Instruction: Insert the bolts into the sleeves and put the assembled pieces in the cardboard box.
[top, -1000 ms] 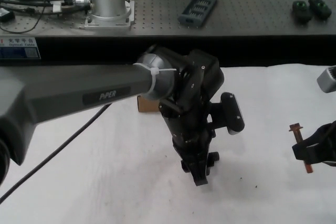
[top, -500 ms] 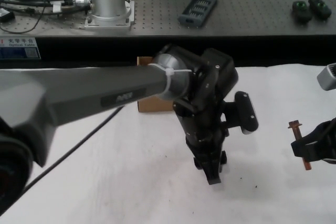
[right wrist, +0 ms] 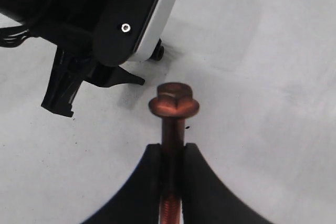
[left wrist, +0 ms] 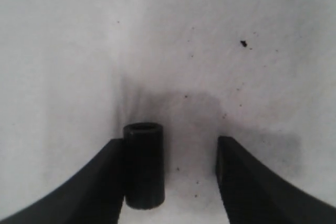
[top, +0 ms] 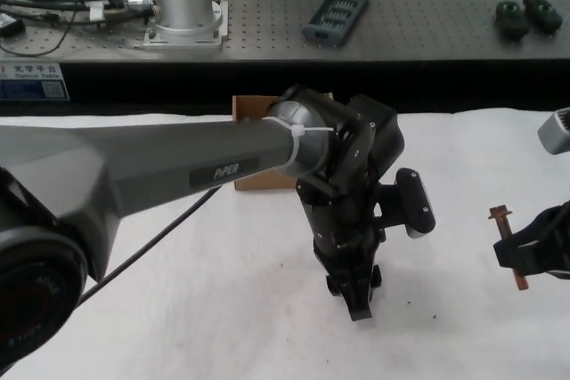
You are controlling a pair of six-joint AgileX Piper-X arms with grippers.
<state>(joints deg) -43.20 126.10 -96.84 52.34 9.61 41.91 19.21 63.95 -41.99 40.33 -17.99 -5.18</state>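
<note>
Two tools: the left tool (left wrist: 170,148), open, straddles the black sleeve (left wrist: 143,166) lying on its side on the white-covered desk (top: 178,309), the sleeve off-centre in the gap; the right tool (right wrist: 173,153) clamps the copper bolt (right wrist: 173,106) by its shank, head up. Centre the sleeve before closing, lest it roll.

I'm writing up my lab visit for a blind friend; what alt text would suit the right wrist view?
A coppery bolt is clamped by its shank between the two dark fingers of the right gripper, its hex head sticking out past the fingertips. Beyond it, the black and silver end of the other arm hangs over a white cloth.
</note>
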